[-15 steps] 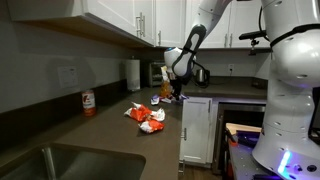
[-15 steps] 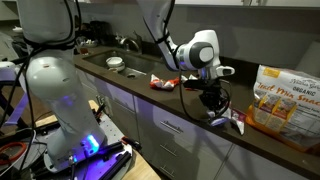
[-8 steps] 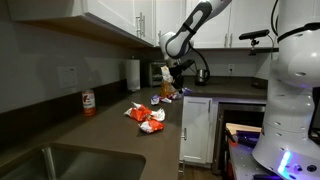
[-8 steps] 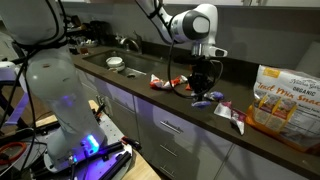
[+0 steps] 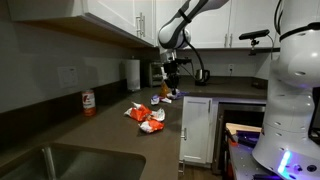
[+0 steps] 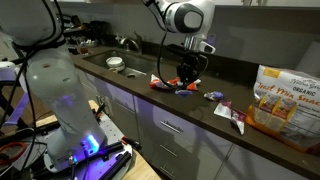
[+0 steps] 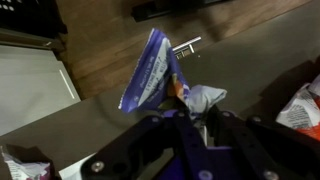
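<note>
My gripper (image 7: pixel 195 115) is shut on the crumpled end of a purple-blue snack packet (image 7: pixel 150 68), which hangs from the fingers above the dark counter (image 7: pixel 240 60). In both exterior views the gripper (image 5: pixel 172 80) (image 6: pixel 187 72) is raised over the counter with the packet (image 6: pixel 186 84) dangling under it. Below it other snack packets lie on the counter: red-and-white ones (image 5: pixel 146 117) (image 6: pixel 165 82), a purple one (image 6: pixel 213 96) and one near the counter's edge (image 6: pixel 232 118).
A red-labelled bottle (image 5: pixel 88 102), a paper towel roll (image 5: pixel 132 74) and a kettle (image 5: pixel 200 74) stand along the wall. A sink (image 5: pixel 60 165) (image 6: pixel 122 60) is set in the counter. A large "organic" bag (image 6: pixel 283 95) stands at one end. Cabinets (image 5: pixel 120 20) hang overhead.
The arm has risen from the counter's edge and swung back over the counter, carrying the packet up with it. The jaws stayed shut.
</note>
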Controlling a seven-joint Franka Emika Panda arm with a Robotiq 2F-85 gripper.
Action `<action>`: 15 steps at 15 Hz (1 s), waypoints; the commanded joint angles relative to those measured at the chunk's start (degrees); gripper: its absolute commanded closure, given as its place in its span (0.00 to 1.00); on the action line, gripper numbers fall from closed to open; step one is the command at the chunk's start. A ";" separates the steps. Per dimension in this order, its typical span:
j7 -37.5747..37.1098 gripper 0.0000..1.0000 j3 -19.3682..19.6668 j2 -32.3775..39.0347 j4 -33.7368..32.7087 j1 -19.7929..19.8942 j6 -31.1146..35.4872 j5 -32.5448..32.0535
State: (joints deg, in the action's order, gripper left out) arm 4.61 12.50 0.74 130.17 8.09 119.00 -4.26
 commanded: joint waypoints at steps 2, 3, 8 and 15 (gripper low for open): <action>5.61 0.95 -1.51 0.29 3.16 0.74 10.78 5.16; 6.78 0.95 -1.68 0.40 3.96 0.77 13.66 6.77; 10.90 0.55 -2.34 0.66 7.56 0.70 23.35 9.58; 10.42 0.23 -1.82 -0.46 8.05 1.15 27.10 6.10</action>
State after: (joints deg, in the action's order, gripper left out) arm 14.23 10.75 1.61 138.09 8.18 145.24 3.26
